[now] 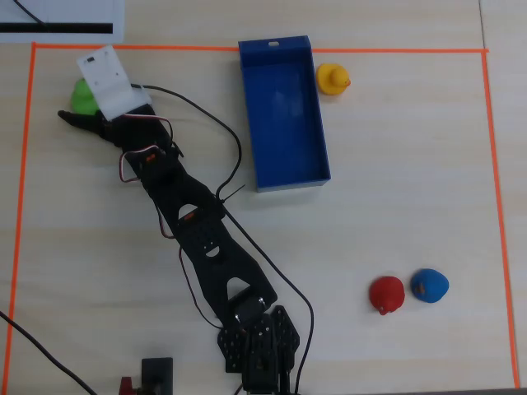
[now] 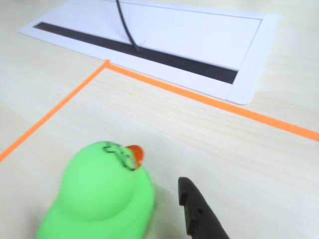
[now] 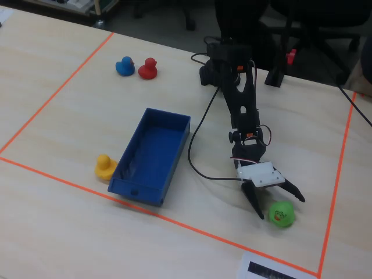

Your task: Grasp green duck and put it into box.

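The green duck (image 3: 282,213) sits on the table near the taped corner, half hidden under the white wrist block in the overhead view (image 1: 81,95). My gripper (image 3: 282,207) is open and its two black fingers straddle the duck without closing on it. In the wrist view the duck (image 2: 99,199) fills the lower left, beak pointing away, and one black finger (image 2: 198,211) stands just to its right with a small gap between them; the other finger is out of frame. The blue box (image 1: 288,183) lies empty well to the right of the duck in the overhead view.
A yellow duck (image 1: 333,79) stands just beside the box's far end. A red duck (image 1: 386,294) and a blue duck (image 1: 429,285) sit together at the lower right. Orange tape (image 1: 25,164) borders the work area. A white sheet with a black bar (image 2: 164,40) lies beyond the tape corner.
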Controlling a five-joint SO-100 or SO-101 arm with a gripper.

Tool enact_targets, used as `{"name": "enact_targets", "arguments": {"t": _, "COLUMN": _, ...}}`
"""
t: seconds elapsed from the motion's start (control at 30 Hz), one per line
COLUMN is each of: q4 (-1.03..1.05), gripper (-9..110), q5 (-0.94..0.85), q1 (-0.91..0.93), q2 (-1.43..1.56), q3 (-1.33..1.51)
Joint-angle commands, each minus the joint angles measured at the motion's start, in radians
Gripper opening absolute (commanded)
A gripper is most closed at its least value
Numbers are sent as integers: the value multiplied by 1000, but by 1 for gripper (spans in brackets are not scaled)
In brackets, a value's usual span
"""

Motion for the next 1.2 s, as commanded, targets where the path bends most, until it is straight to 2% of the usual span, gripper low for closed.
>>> {"name": "enact_targets", "arguments": {"t": 0.0, "q4": 2, "gripper": 50, "q5": -9, "q1": 9, "q2": -15, "q3": -91}}
{"name": "enact_targets", "arguments": {"t": 0.17, "q4": -3, "gripper": 49, "q5": -15, "q1": 12, "q2": -54, "q3": -112}}
{"name": "enact_targets", "arguments": {"t": 0.27, "q4": -31, "gripper": 44, "q5": -15, "q1": 5, "q2": -77, "q3": -120}}
{"name": "enact_targets", "arguments": {"t": 0.43, "q4": -41, "gripper": 26, "q5": -48, "q1": -15, "q2": -80, "q3": -115}}
{"name": "enact_targets", "arguments": {"t": 0.57, "q4": -83, "gripper": 0, "q5": -92, "q1": -28, "q2": -81, "q3": -114}}
{"name": "enact_targets", "arguments": {"t": 0.93, "q4": -103, "gripper": 0, "q5": -115, "q1": 14, "q2": 15, "q3": -11}}
{"name": "enact_targets", "arguments": {"t": 1.03, "q4": -97, "gripper": 0, "q5": -104, "q1": 31, "q2": 147, "q3": 97}}
{"name": "enact_targets", "arguments": {"t": 1.17, "q4": 28, "gripper": 0, "q5": -46, "q1": 60, "q2": 423, "q3": 224}}
